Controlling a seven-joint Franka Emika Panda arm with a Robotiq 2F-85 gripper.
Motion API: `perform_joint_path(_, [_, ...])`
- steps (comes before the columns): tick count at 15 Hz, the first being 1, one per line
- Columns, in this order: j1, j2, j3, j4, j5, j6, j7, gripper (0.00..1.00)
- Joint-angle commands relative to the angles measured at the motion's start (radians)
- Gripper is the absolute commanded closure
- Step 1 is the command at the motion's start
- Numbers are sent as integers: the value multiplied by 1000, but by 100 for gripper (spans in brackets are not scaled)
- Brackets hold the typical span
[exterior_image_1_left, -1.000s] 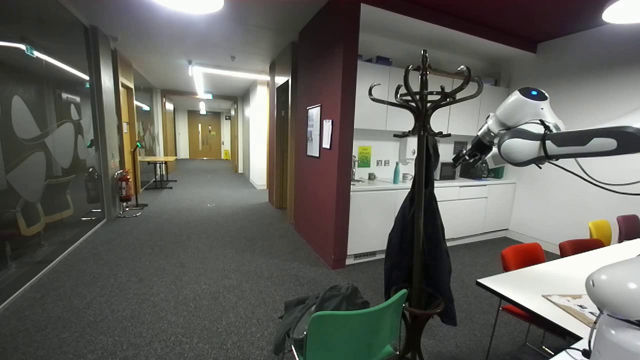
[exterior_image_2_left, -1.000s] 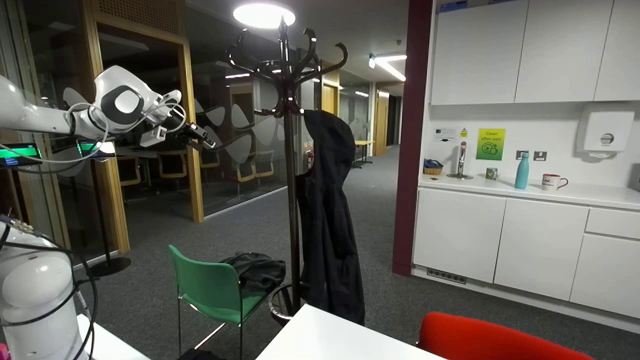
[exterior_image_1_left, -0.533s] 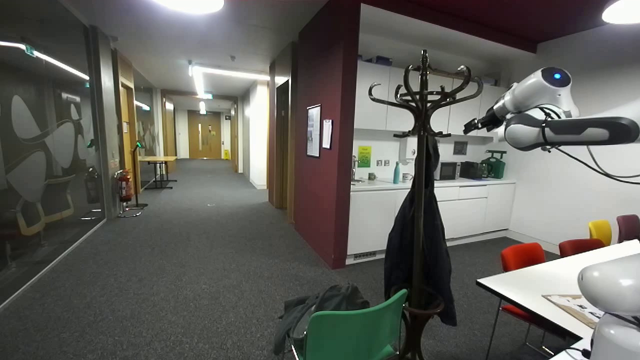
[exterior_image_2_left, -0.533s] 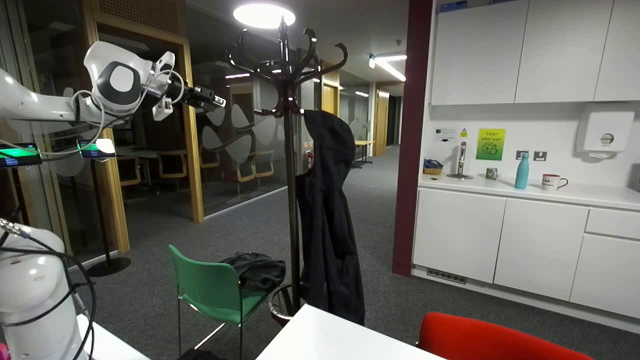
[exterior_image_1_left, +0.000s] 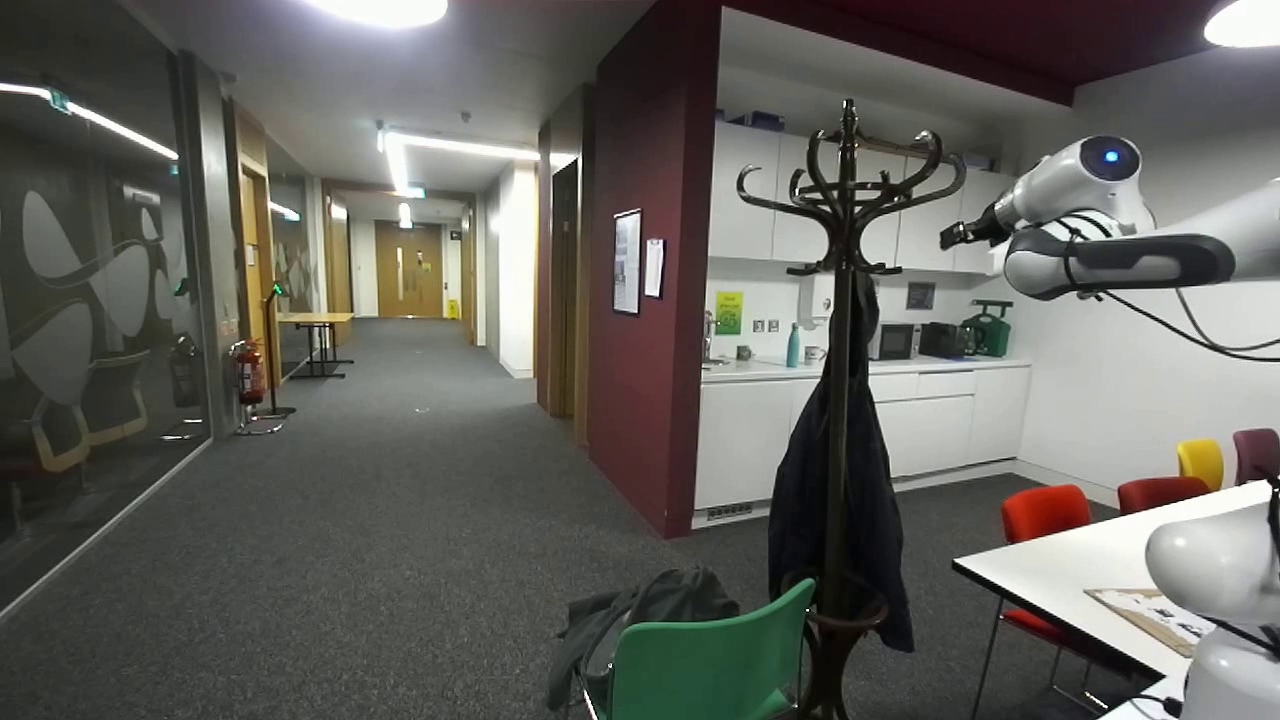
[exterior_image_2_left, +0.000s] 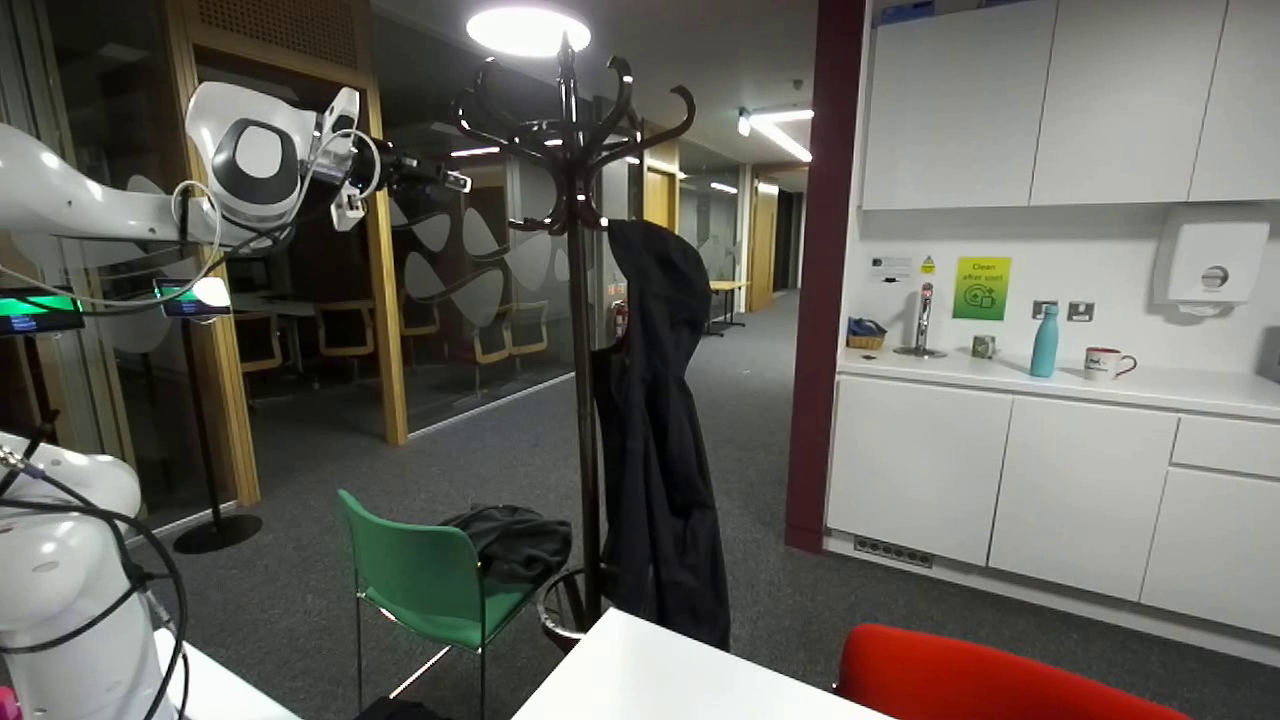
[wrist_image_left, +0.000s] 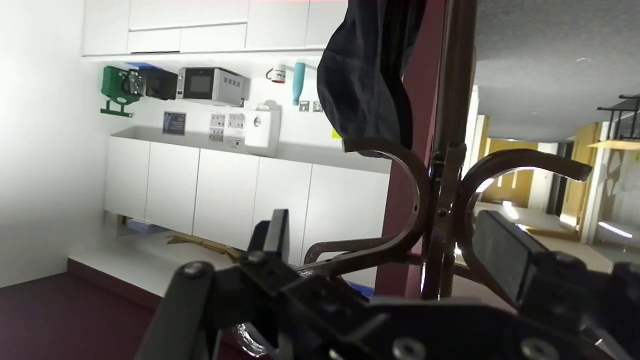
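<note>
My tool (wrist_image_left: 387, 225) has its jaws spread wide, gripping nothing; it looks near the top of the coat stand (exterior_image_2_left: 582, 400), apart from it in both exterior views. Wrist view is inverted; it frames the pole (wrist_image_left: 455, 90) between the fingers (wrist_image_left: 502, 255), off-centre. Dark jacket (exterior_image_2_left: 660, 430) hangs on the coat stand. To work cleanly here I'd centre on the pole, use slow, small moves and keep the fingers off the curved hooks (wrist_image_left: 525, 158): a bump could rock everything.
</note>
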Motion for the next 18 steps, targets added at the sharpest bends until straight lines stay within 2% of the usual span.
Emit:
perform_joint_path(1, [-8,-4,5,-18,3,53,-6,0])
perform_joint_path(4, [-48,25,15,-2,-6,144,-1,0])
perform_joint_path(7, [-136,62,49,21,9,248,6,0])
perform_joint_path(13, [-331,139,171,43,129,436,-28,0])
perform_joint_path(14, [-354,154,185,54,83,460,26,0])
perform_joint_path(18, [-451,194,279,106,96,525,32,0])
